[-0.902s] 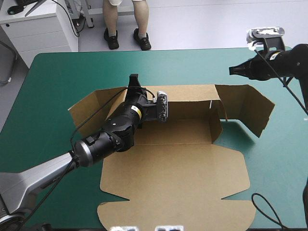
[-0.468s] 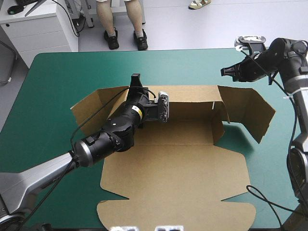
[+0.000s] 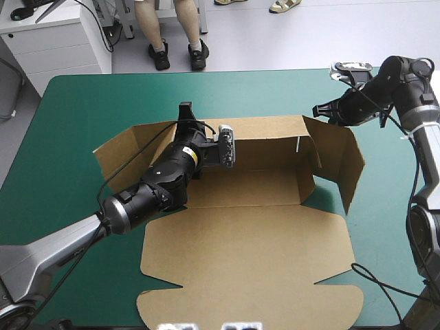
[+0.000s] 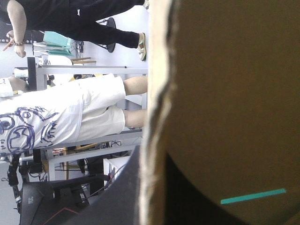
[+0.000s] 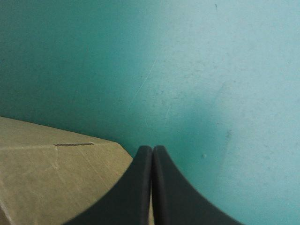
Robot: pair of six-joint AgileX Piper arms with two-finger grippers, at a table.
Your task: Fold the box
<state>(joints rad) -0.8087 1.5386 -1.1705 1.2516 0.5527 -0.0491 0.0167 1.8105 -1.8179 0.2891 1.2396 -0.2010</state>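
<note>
Centre of the teal-green worktop [image 3: 75,110]: cut sheet of brown board, the box [image 3: 254,247], long axis left to right, parallel to the far edge. Lid panel flat toward the near edge, far wall [image 3: 265,141] raised upright. Left end effector [image 3: 185,114], two broad black fin-shaped fingers, clamped on the top edge of the far wall near its left end, with the board edge sandwiched between the fingers in the left wrist view. Right end effector [image 3: 320,112], fingers pressed together in one pointed arch and gripping nothing, just outside the far right corner, at the back of the raised right end flap [image 3: 340,161]; contact not resolvable. Right wrist view: corner of the box [image 5: 51,183] beside and under the joined fingertips, bare cover ahead. Governing relation: flap and tray floor leftward and nearward of the right end effector, the nearer arm for that end. Probable next step: inward push on the flap, far wall steadied from the left.
</note>
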